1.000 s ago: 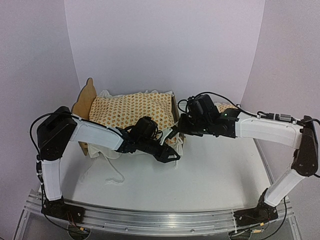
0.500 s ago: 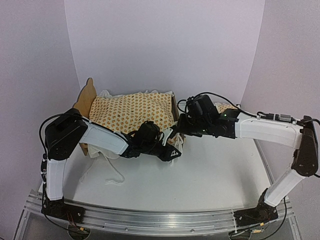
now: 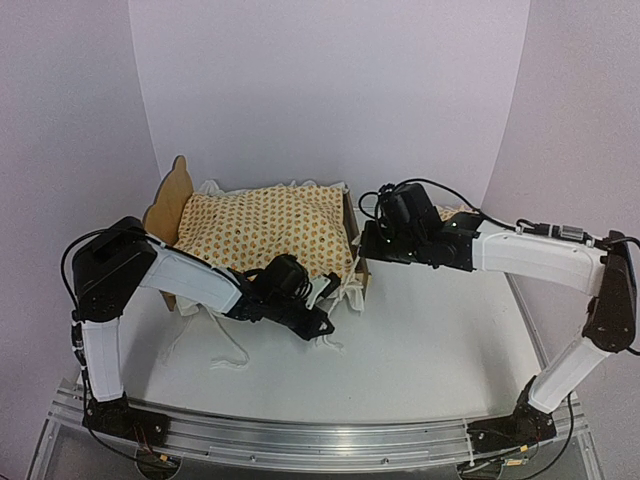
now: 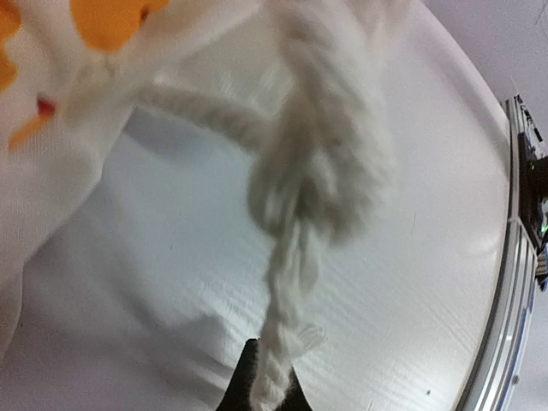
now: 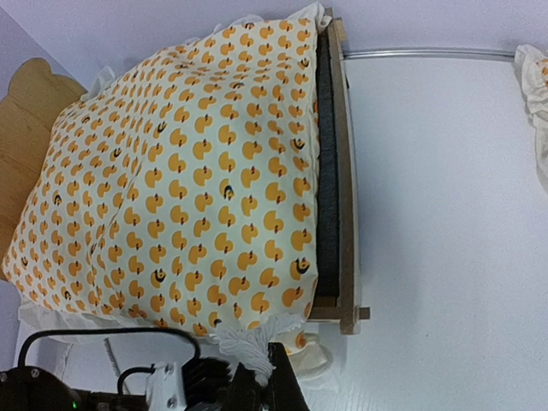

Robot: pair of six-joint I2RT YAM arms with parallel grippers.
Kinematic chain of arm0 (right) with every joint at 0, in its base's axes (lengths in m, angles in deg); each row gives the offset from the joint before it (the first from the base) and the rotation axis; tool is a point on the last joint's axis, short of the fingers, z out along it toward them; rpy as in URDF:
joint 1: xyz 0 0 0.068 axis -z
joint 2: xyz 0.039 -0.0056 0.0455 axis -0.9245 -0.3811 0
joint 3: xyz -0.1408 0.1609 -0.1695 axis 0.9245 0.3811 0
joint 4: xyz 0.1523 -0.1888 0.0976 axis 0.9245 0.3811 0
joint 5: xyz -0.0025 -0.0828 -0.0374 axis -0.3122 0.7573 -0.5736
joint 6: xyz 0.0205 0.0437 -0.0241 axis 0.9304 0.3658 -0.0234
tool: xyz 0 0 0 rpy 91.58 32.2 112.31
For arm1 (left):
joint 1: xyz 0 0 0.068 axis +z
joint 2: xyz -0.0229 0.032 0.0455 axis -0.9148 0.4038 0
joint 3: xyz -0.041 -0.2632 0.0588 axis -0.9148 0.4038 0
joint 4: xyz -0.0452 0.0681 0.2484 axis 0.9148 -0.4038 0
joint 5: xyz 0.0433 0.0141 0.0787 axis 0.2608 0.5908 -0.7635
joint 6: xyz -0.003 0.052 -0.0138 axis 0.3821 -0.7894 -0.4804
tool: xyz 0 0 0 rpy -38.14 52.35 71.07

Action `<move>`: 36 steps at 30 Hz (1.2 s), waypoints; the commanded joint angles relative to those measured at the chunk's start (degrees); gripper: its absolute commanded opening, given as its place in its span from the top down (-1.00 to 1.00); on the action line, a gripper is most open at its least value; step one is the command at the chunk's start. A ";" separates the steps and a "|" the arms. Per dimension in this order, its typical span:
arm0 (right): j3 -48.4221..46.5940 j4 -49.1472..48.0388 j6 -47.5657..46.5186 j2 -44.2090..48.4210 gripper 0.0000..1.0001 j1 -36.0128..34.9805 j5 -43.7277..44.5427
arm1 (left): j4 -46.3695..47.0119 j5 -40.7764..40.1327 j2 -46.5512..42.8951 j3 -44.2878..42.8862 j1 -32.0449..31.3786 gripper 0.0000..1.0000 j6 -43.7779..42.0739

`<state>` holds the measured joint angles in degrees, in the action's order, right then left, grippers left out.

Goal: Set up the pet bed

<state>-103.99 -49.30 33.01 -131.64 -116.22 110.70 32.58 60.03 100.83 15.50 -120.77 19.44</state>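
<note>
Since before, left fingers (image 4: 240,396) have closed, pinching white cord (image 4: 278,342) of mattress cushion (image 3: 265,225); right fingers (image 5: 282,383) pressed together on frayed end of a white cord. Cushion in pet bed (image 3: 170,200), needs straightening; pillow (image 5: 535,86) left.

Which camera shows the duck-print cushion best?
Right wrist view: the duck-print cushion fills it, sharp, lying in the pet bed. Top view shows it small; left wrist only a blurred corner beside a white cord.
</note>
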 commanded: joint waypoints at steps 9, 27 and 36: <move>-14.38 -0.73 -15.35 -3.72 1.00 9.41 6.20 | -13.80 -1.54 -11.10 11.77 -0.12 1.00 -32.29; -29.63 -1.00 -22.94 -14.86 1.00 19.21 3.24 | -12.33 -15.14 -6.52 19.55 -1.48 1.00 -70.29; -27.48 -0.20 -22.66 -14.26 1.00 20.24 1.28 | -12.30 -13.85 -6.73 19.87 -1.63 1.00 -70.00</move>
<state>-129.84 -43.47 10.83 -147.81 -98.65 108.13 35.23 44.64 91.95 32.39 -121.64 -49.06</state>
